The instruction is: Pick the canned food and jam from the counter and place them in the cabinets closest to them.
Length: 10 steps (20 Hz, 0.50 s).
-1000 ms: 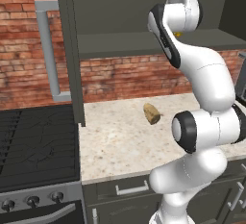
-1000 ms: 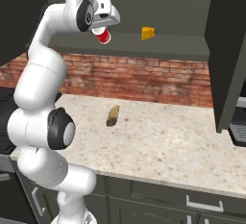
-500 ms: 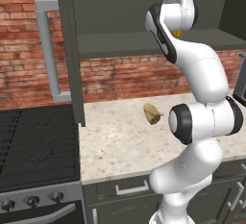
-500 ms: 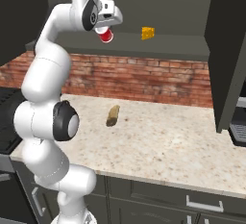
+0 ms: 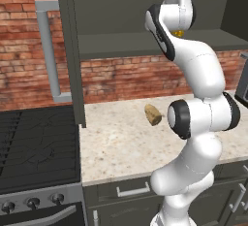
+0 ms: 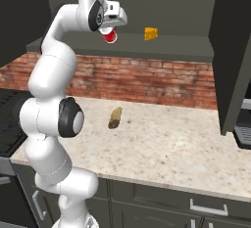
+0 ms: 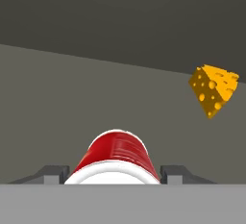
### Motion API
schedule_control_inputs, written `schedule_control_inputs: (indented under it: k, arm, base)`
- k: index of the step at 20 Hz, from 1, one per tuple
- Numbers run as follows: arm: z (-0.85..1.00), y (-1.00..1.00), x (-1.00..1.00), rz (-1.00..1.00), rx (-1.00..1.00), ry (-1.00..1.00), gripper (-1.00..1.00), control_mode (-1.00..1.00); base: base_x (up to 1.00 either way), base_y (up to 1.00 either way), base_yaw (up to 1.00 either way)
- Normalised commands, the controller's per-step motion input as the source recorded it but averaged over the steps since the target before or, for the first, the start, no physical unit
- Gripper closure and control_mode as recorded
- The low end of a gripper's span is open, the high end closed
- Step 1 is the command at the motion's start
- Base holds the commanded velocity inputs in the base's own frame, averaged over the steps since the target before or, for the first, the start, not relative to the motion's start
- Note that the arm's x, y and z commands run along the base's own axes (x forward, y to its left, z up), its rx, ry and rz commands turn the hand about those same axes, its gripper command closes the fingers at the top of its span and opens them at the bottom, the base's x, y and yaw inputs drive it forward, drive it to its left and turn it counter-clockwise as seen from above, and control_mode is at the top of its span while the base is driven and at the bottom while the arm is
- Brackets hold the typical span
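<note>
Up high, gripper [image 6: 111, 32] raised level with the open cabinets' shelf [image 6: 181, 46], closed around the canned food [image 6: 111, 36]. Seen from the hand camera: red can [image 7: 116, 156] squeezed between both dark fingertips [image 7: 52, 172], pale rim toward the lens, grey shelf surface beyond. Yellow cheese wedge [image 7: 213, 90] resting farther in on the shelf, off to one side of the can and well apart from it. Down below on the beige counter [image 6: 186, 148]: brown potato-like lump [image 6: 115, 117], lying alone. Open cabinet door [image 5: 72, 50] hanging at the left in the left base view.
</note>
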Motion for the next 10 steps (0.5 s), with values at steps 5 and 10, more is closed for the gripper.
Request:
schedule_control_inputs:
  k: [5,10]
  arm:
    - [-0.03,0.0,0.25,0.0,0.0,0.0,1.0,-1.0]
    - [-0.02,-0.01,0.24,0.0,0.0,0.0,1.0,-1.0]
  base:
    - [0.0,0.0,0.0]
    - [0.0,0.0,0.0]
